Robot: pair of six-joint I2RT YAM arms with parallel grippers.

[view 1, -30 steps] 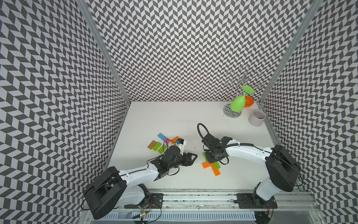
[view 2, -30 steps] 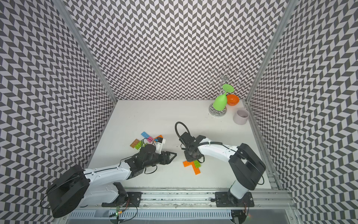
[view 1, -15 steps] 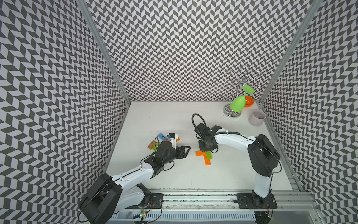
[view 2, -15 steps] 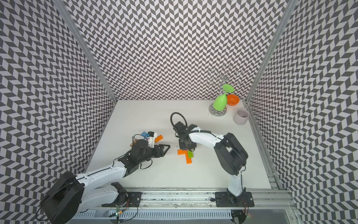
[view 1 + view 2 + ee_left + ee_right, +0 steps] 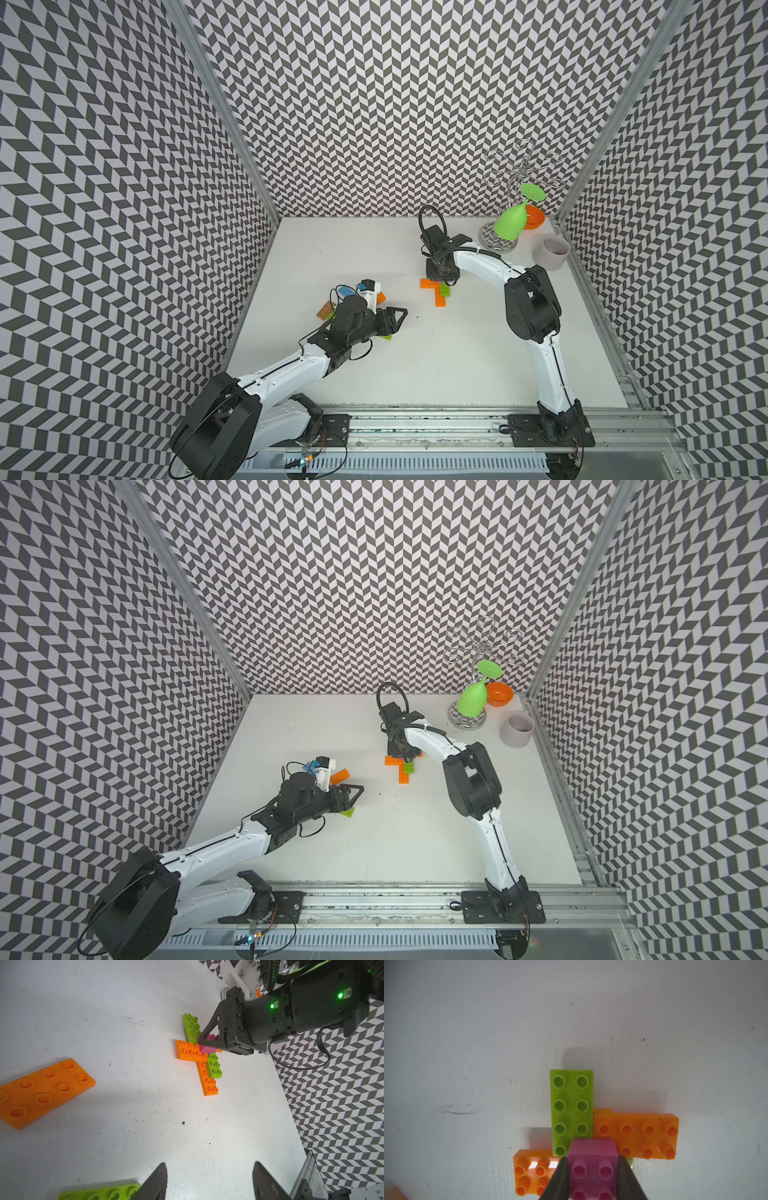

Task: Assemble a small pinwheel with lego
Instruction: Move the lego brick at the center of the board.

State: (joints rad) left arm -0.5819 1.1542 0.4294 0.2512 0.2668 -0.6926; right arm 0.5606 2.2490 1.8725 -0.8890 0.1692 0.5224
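A flat cross of lego lies on the table (image 5: 457, 353): orange bricks (image 5: 439, 297) (image 5: 636, 1134) and lime green bricks (image 5: 445, 290) (image 5: 571, 1105). On its middle sits a pink square brick (image 5: 592, 1165) (image 5: 206, 1049), and my right gripper (image 5: 592, 1159) (image 5: 444, 277) is shut on it from above. To the left my left gripper (image 5: 209, 1164) (image 5: 401, 313) hangs low, open and empty. A loose lime green brick (image 5: 99, 1191) (image 5: 384, 337) lies beside one of its fingers. More loose bricks lie behind it: orange (image 5: 41, 1091) (image 5: 340, 776), blue (image 5: 344, 289) and brown (image 5: 326, 309).
At the back right stand a wire glass rack with a hanging green glass (image 5: 509, 224), an orange bowl (image 5: 534, 217) and a grey cup (image 5: 555, 251). Patterned walls close in the left, back and right. A metal rail (image 5: 415, 424) runs along the front.
My right gripper and the brick cross under it have shifted toward the back wall. The left gripper has moved back a little. Both jaws keep their width.
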